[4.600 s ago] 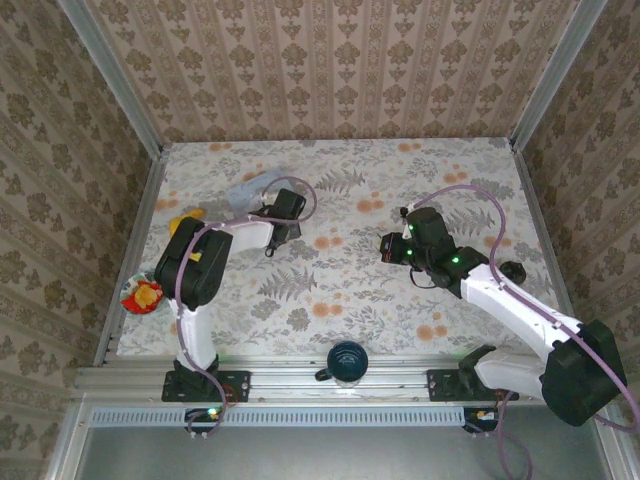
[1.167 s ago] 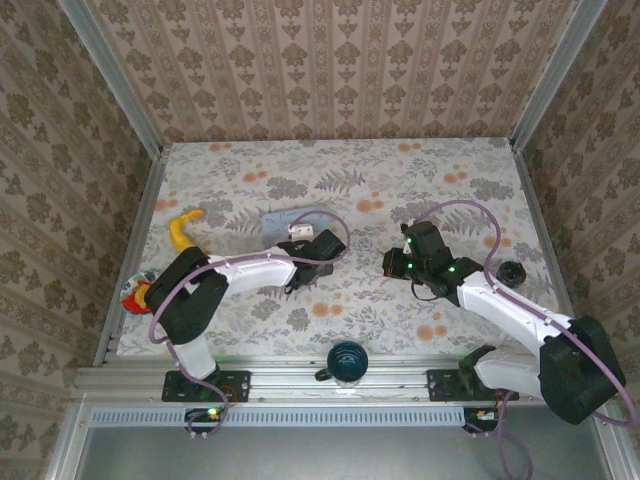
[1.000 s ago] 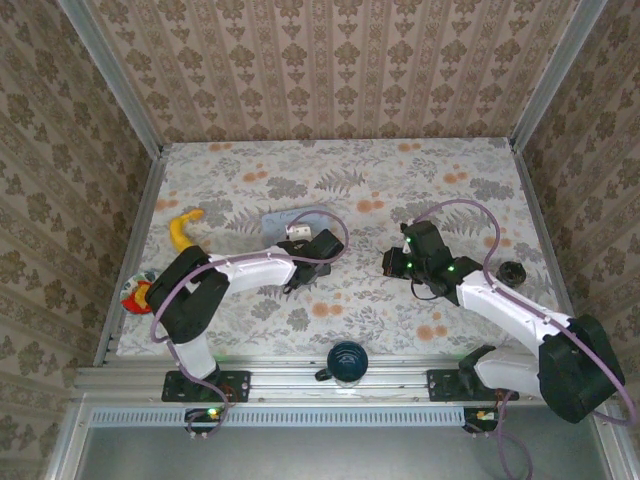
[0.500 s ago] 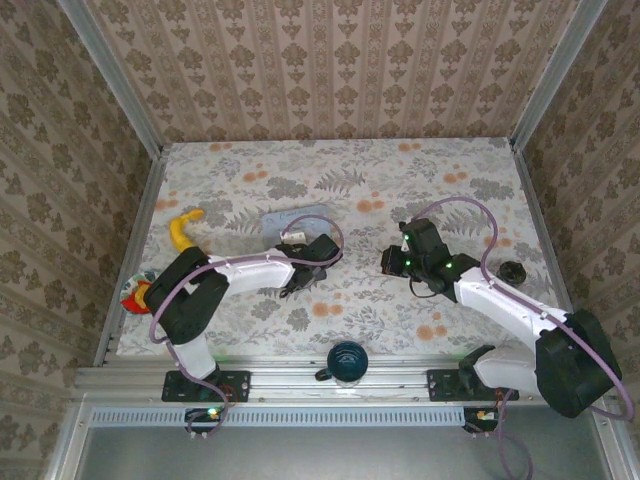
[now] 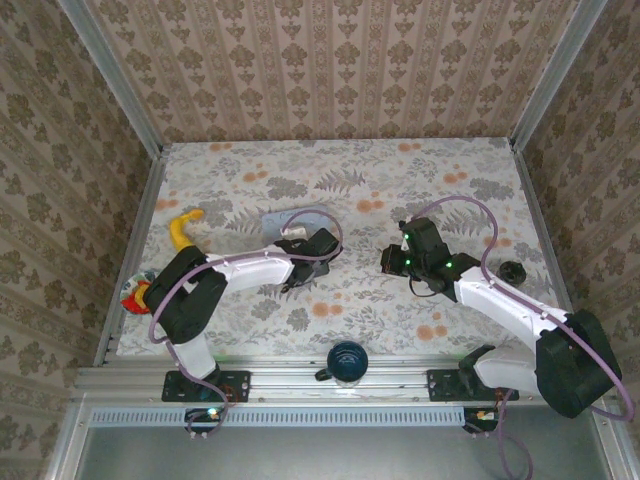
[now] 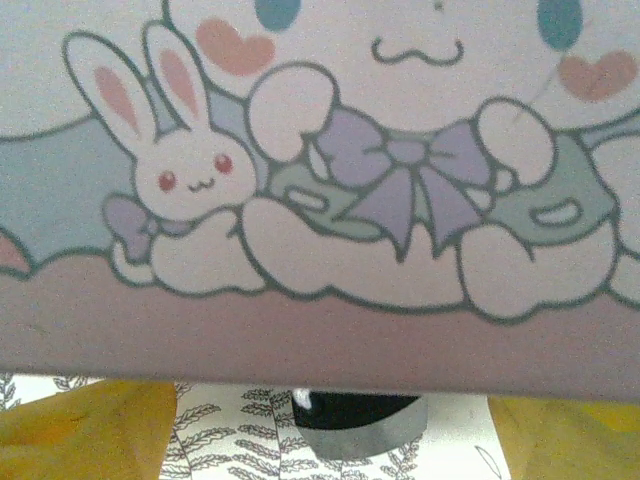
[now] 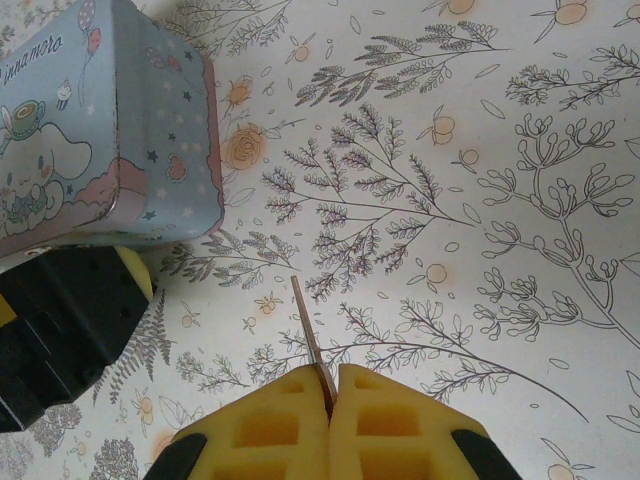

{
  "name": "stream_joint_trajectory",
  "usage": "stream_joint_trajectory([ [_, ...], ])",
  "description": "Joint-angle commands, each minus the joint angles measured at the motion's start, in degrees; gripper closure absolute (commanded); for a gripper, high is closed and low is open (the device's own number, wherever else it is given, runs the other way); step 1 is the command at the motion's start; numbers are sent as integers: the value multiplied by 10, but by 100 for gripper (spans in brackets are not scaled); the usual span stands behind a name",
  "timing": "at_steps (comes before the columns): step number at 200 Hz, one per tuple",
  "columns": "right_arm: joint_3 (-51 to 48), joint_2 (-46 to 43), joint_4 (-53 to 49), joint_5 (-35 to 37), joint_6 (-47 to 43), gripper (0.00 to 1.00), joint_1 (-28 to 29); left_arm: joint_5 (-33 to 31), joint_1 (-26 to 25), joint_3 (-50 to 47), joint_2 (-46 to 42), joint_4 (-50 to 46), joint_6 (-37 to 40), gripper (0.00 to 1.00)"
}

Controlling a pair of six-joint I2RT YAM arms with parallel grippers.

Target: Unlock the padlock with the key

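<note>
The pale blue cartoon tin [image 5: 297,219] lies left of the table's middle. It is close up in the left wrist view [image 6: 330,180] and at the upper left of the right wrist view [image 7: 100,130]. My left gripper [image 5: 311,250] is at the tin's near edge. It is open, with its yellow fingertips [image 6: 80,430] wide apart on either side. A small black and grey piece, apparently the padlock [image 6: 355,422], peeks out under the tin's edge. My right gripper [image 7: 330,385] is shut on the key [image 7: 310,330], whose thin blade points toward the tin. It hovers to the tin's right [image 5: 392,262].
A yellow banana [image 5: 180,228] and a red and yellow item [image 5: 140,294] lie at the left edge. A dark mug [image 5: 347,362] stands at the near rail and a black round thing [image 5: 511,272] at the right. The left gripper's black and yellow body [image 7: 60,320] shows beside the key.
The tin has come from the back left toward the middle with the left gripper. Over the last second the left jaws narrowed slightly and edged toward the tin. The right gripper barely shifted.
</note>
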Motion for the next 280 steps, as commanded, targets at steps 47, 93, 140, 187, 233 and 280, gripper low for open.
stream_joint_trajectory([
  [47, 6, 1, 1, 11, -4, 100, -3, 11, 8, 10, 10, 18, 13, 27],
  [93, 3, -1, 1, 12, -2, 100, -3, -1, 9, 15, 24, 26, 21, 32],
  [140, 0, -1, 4, 12, 0, 100, -3, -32, 11, 22, 32, 18, 36, 47],
  [187, 0, -1, 5, 12, 0, 100, -3, -17, 13, 12, 34, 47, 41, 53],
  [233, -1, -3, 6, 12, 1, 100, -3, -4, 13, 4, 39, 59, 37, 54],
  [280, -2, -4, 7, 11, 2, 100, -3, -1, 13, 0, 43, 61, 32, 59],
])
